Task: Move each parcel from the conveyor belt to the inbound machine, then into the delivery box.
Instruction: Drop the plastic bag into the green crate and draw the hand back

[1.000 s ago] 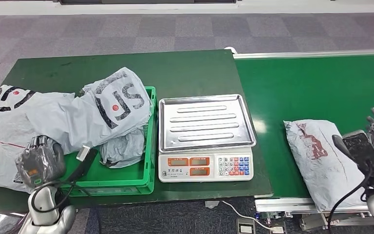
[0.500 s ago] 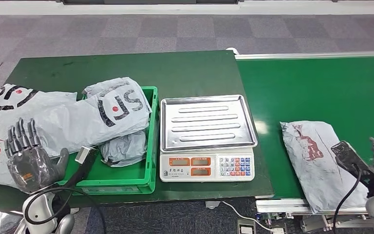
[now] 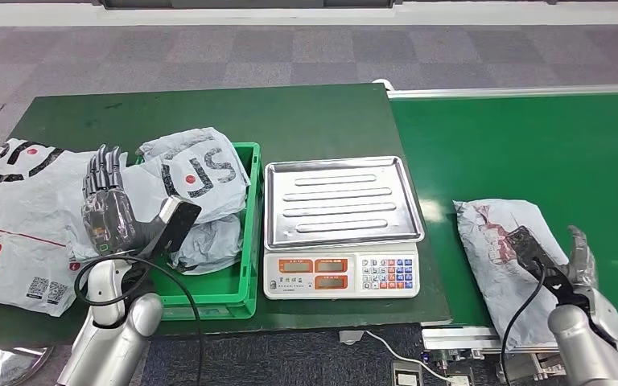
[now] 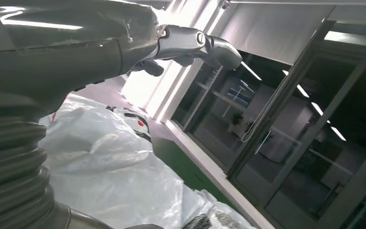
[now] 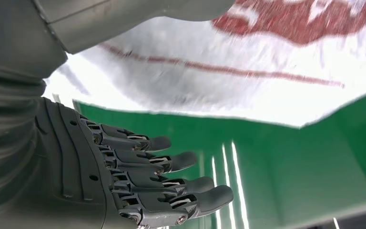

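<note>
At the far left a large grey parcel [image 3: 24,217] sprawls flat on the green table [image 3: 306,121], too big for the crate and so lying beside it. The left hand [image 3: 106,211] is raised above its right edge with the fingers spread and pointing up, holding nothing — free, judging by the pose, for whatever gets passed across. Just right of it, the green delivery box [image 3: 245,277] carries a black-lettered parcel [image 3: 197,173] heaped over its rim and a smaller crumpled grey one [image 3: 208,241] tucked under it; these look already delivered. Next comes the inbound machine [image 3: 342,225], a scale whose steel tray sits bare, set between box and belt so a parcel can stop there on the way. On the conveyor belt [image 3: 531,145], the red-printed parcel [image 3: 503,257] lies flat near the front edge, within reach. The right hand [image 3: 581,261] is just beside the parcel's right edge, fingers open and apart, gripping nothing — likely lining up to take hold. This parcel is not yet weighed.
</note>
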Controlling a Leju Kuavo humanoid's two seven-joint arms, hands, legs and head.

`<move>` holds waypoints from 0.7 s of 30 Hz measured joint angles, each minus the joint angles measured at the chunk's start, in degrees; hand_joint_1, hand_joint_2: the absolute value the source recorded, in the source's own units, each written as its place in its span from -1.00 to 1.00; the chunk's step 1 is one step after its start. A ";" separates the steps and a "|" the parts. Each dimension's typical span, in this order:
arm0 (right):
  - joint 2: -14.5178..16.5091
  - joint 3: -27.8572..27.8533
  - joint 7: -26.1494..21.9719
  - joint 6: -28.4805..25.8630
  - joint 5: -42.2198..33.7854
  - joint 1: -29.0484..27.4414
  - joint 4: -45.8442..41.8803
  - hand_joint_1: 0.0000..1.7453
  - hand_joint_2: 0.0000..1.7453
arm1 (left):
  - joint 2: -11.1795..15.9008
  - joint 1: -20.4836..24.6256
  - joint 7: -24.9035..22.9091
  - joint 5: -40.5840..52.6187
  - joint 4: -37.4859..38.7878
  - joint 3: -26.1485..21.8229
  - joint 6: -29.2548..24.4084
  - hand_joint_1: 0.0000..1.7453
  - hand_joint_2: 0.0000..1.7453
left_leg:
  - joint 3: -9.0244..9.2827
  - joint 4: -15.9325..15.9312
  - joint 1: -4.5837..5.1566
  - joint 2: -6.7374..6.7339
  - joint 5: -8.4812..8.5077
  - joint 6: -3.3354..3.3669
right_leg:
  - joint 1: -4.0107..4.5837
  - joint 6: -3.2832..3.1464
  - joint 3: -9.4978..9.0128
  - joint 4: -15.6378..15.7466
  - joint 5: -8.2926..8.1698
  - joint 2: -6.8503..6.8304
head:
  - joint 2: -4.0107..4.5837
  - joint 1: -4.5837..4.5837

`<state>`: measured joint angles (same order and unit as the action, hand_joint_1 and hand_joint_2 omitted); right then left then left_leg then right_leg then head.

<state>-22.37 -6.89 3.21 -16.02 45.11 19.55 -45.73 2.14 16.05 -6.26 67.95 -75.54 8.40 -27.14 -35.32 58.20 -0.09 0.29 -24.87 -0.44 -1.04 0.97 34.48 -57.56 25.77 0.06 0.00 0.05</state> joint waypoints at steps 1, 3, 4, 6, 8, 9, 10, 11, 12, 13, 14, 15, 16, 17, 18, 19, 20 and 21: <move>0.38 0.32 0.01 0.69 -0.08 0.84 1.19 -1.00 1.00 | -0.42 0.84 1.46 -2.04 0.65 0.09 -0.12 -1.00 1.00 | 0.00 0.00 0.00 0.00 0.00 -0.01 | 0.00 0.00 0.00 0.00 0.00 0.00 | 0.00 0.01; 1.14 0.98 0.01 2.74 -0.40 2.72 3.82 -1.00 1.00 | -1.41 2.95 5.26 -8.28 1.94 0.51 1.04 -1.00 1.00 | -0.01 0.00 0.00 0.04 0.00 0.00 | 0.00 0.00 0.00 0.00 0.00 -0.03 | 0.00 0.01; 1.49 1.36 0.01 4.06 -0.55 3.60 5.14 -1.00 1.00 | -1.99 3.95 7.18 -11.93 2.57 0.87 2.33 -1.00 1.00 | -0.01 0.01 0.00 0.06 0.00 0.00 | -0.01 0.00 -0.01 0.00 0.00 -0.06 | 0.00 0.02; 2.02 2.27 0.03 7.07 -0.67 4.94 7.49 -1.00 1.00 | -3.07 5.27 10.56 -18.99 3.61 1.69 5.52 -1.00 1.00 | -0.01 0.01 0.01 0.09 0.00 0.00 | -0.01 0.00 -0.03 0.00 0.00 -0.08 | 0.00 0.01; 2.40 3.60 0.06 11.03 -0.26 6.63 10.33 -1.00 1.00 | -4.15 6.42 13.39 -26.34 4.96 2.72 9.31 -1.00 1.00 | -0.02 0.01 0.01 0.08 0.00 0.01 | -0.01 0.03 -0.02 0.01 -0.03 -0.06 | 0.00 -0.01; 2.53 4.50 0.04 13.32 0.01 7.75 11.89 -1.00 1.00 | -4.70 7.18 14.57 -30.27 5.83 3.36 11.44 -1.00 1.00 | -0.01 0.02 0.01 0.06 -0.01 0.01 | -0.01 0.03 -0.02 0.01 -0.04 -0.03 | 0.00 -0.01; 2.60 5.46 -0.05 15.69 0.29 8.90 13.36 -1.00 1.00 | -5.26 7.95 15.61 -34.13 6.71 4.06 13.66 -1.00 1.00 | 0.00 0.03 0.01 0.04 -0.01 0.02 | -0.01 0.04 -0.02 0.01 -0.05 0.00 | 0.00 -0.01; 2.65 6.43 -0.19 17.74 0.58 9.91 14.55 -1.00 1.00 | -5.78 8.58 16.50 -37.59 7.55 4.74 15.73 -1.00 1.00 | 0.01 0.03 0.01 0.03 -0.02 0.02 | -0.01 0.04 -0.02 0.01 -0.06 0.02 | 0.00 0.00; 2.66 7.37 -0.40 19.37 0.87 10.88 15.54 -1.00 1.00 | -6.33 9.07 17.31 -40.51 8.34 5.38 17.44 -1.00 1.00 | 0.02 0.03 0.01 0.00 -0.02 0.03 | -0.01 0.04 -0.03 0.01 -0.07 0.04 | 0.00 0.00; 2.66 8.25 -0.65 20.63 1.24 11.78 16.43 -1.00 1.00 | -6.86 9.45 18.00 -42.70 9.10 5.96 18.61 -1.00 1.00 | 0.02 0.04 0.01 -0.02 -0.02 0.03 | -0.01 0.04 -0.03 0.01 -0.08 0.07 | 0.00 0.00; 2.66 9.12 -0.93 21.69 1.64 12.68 17.27 -1.00 1.00 | -7.32 9.81 18.59 -44.39 9.86 6.46 19.37 -1.00 1.00 | 0.03 0.04 0.01 -0.06 -0.02 0.03 | -0.01 0.04 -0.02 0.02 -0.09 0.10 | 0.00 0.00; 2.66 9.93 -1.21 22.61 1.95 13.55 18.05 -1.00 1.00 | -7.76 10.23 19.06 -45.60 10.60 6.92 19.71 -1.00 1.00 | 0.04 0.05 0.01 -0.11 -0.02 0.03 | -0.01 0.04 -0.01 0.02 -0.11 0.13 | 0.00 -0.01; 2.65 10.64 -1.46 23.41 2.17 14.36 18.75 -1.00 1.00 | -8.13 10.71 19.39 -46.33 11.27 7.36 19.81 -1.00 1.00 | 0.05 0.05 0.01 -0.15 -0.02 0.03 | -0.01 0.03 0.00 0.02 -0.14 0.17 | 0.00 -0.01; 2.64 11.28 -1.65 24.12 2.32 15.09 19.38 -1.00 1.00 | -8.48 11.24 19.56 -46.73 11.89 7.75 19.82 -1.00 1.00 | 0.06 0.05 0.01 -0.18 -0.02 0.03 | -0.01 0.03 0.00 0.02 -0.15 0.19 | 0.00 0.00; 2.64 11.78 -1.74 24.58 2.39 15.75 19.94 -1.00 1.00 | -8.79 11.75 19.66 -47.01 12.45 8.10 19.82 -1.00 1.00 | 0.06 0.05 0.01 -0.19 -0.01 0.02 | 0.00 0.02 0.00 0.02 -0.18 0.20 | 0.00 0.00; 2.64 12.12 -1.79 24.89 2.42 16.30 20.41 -1.00 1.00 | -9.06 12.20 19.71 -47.18 12.93 8.38 19.82 -1.00 1.00 | 0.07 0.05 0.01 -0.19 0.00 0.02 | 0.00 0.02 0.00 0.02 -0.19 0.20 | 0.00 0.00; 2.64 12.34 -1.80 25.09 2.43 16.72 20.79 -0.76 1.00 | -9.29 12.54 19.72 -47.31 13.32 8.60 19.82 -1.00 1.00 | 0.07 0.05 0.01 -0.19 0.00 0.02 | 0.00 0.02 0.00 0.01 -0.21 0.20 | 0.00 0.00; 2.64 12.41 -1.82 25.18 2.43 17.06 21.06 -0.26 1.00 | -9.46 12.78 19.73 -47.42 13.64 8.72 19.82 -1.00 1.00 | 0.08 0.05 0.00 -0.19 0.01 0.01 | 0.00 0.01 -0.01 0.01 -0.21 0.19 | 0.00 -0.01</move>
<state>-19.74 5.51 1.39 9.16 47.54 36.61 -24.67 -7.32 28.83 13.47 20.53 -61.90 17.12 -7.32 -35.25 58.25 -0.08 0.10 -24.86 -0.43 -1.04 0.99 34.48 -57.54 25.55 0.25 0.00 0.04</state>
